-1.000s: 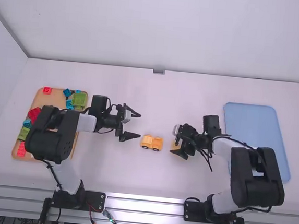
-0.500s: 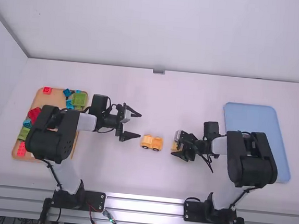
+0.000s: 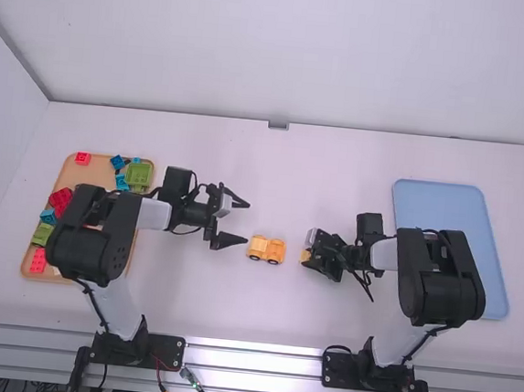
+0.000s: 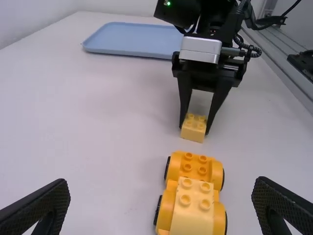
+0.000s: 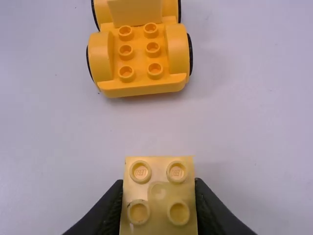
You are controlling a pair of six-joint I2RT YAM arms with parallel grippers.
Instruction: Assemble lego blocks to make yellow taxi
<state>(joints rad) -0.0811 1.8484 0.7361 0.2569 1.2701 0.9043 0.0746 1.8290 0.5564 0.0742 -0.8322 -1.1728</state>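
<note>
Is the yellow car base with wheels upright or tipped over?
Upright: the car base has its studs facing up and its wheels at its sides.

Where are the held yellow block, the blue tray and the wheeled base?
Yellow block (image 5: 159, 195): right wrist view, studded top.
Blue tray (image 3: 445, 198): high view, bare inner surface.
Wheeled base (image 5: 100, 61): right wrist view, fender beside the studs.

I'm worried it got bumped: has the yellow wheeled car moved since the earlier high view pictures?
No: the wheeled car still lines up below the gray clip on the far edge of the table.
</note>
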